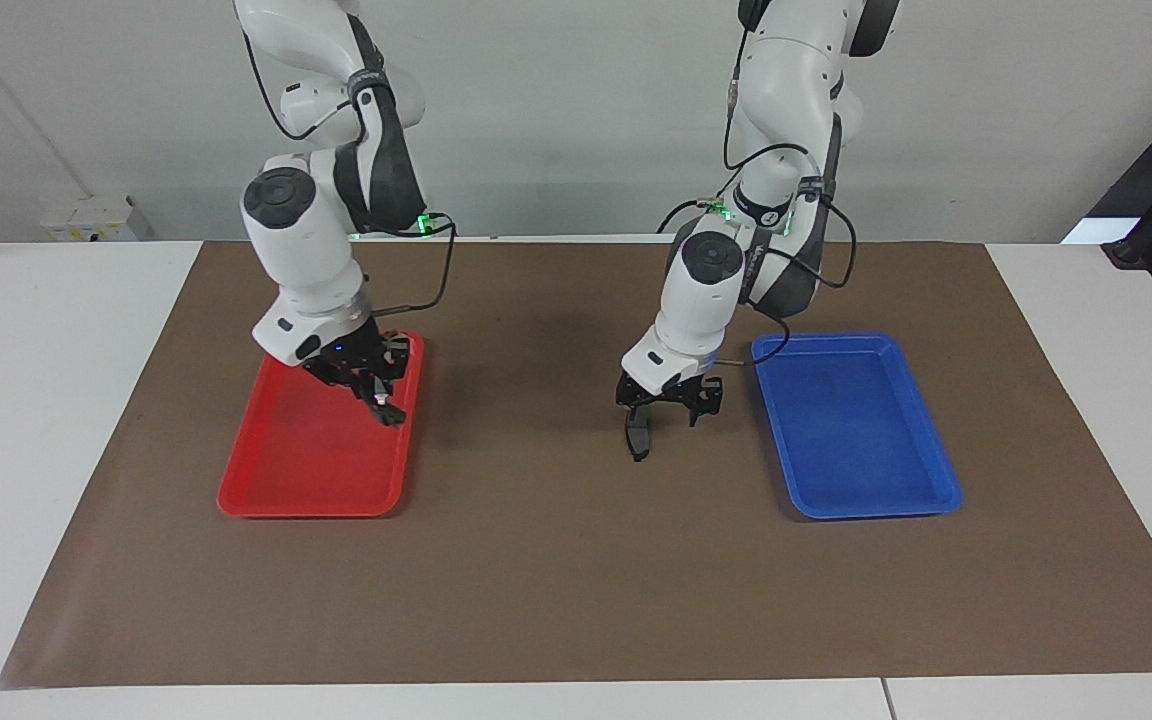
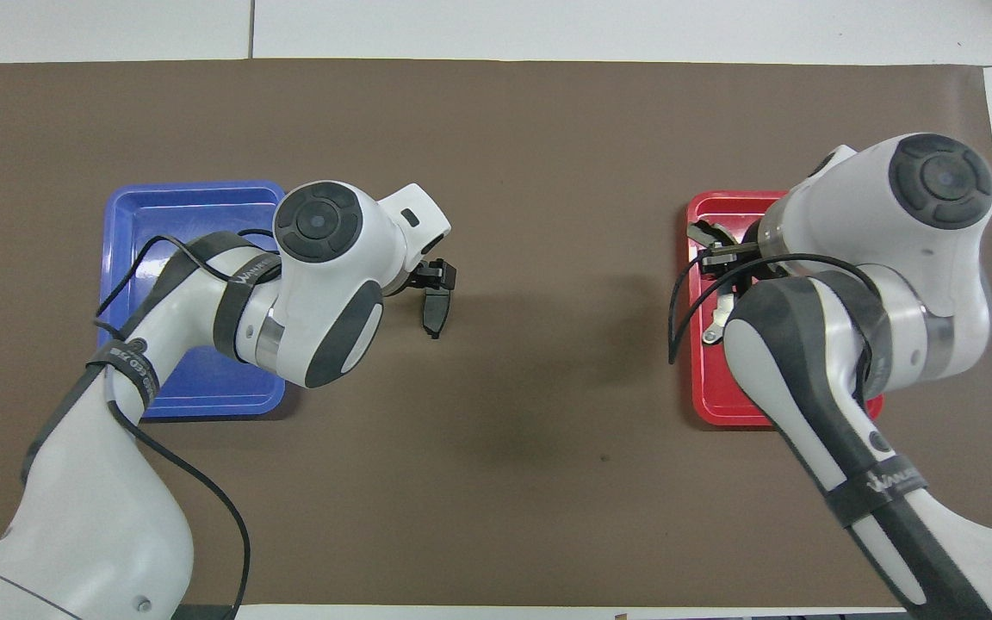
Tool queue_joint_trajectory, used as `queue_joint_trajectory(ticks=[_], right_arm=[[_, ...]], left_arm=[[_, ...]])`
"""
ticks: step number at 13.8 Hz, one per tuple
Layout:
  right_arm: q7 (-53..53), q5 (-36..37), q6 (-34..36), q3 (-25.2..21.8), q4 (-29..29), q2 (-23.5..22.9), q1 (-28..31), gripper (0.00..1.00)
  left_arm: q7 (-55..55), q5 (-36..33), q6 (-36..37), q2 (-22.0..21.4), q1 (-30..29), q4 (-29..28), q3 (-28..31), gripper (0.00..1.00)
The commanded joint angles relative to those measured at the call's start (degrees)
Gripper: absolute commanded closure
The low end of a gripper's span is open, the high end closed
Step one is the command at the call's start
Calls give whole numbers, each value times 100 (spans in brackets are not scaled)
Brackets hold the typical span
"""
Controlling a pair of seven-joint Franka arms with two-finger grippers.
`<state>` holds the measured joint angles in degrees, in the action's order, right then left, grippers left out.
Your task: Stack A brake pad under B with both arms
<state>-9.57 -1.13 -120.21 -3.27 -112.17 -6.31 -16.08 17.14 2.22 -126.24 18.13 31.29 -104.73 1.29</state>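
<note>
Left gripper [image 1: 639, 432], as we see it, hangs over the brown mat [image 1: 556, 560] beside the blue tray [image 1: 936, 480], fingers wide open and empty. Our right gripper [image 1: 383, 400] is over the red tray [image 1: 246, 490], gripping B [image 1: 389, 412], whose silvery band barely shows under the wrist.
</note>
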Motion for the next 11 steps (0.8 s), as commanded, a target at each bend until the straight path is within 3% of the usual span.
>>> queue_joint_trajectory(ticks=[1, 5, 11], right_arm=[[-999, -62, -99, -7, 439, -465, -517, 100], [-2055, -54, -72, -7, 1511, -1511, -1369, 100], [-2732, -62, -239, -7, 2189, -2216, -2021, 100]], left_arm=[[-787, 33, 721, -510, -438, 40, 3, 0], [-2589, 33, 1530, -924, -1605, 75, 3, 0], [-3664, 7, 2568, -1653, -2759, 67, 12, 0]])
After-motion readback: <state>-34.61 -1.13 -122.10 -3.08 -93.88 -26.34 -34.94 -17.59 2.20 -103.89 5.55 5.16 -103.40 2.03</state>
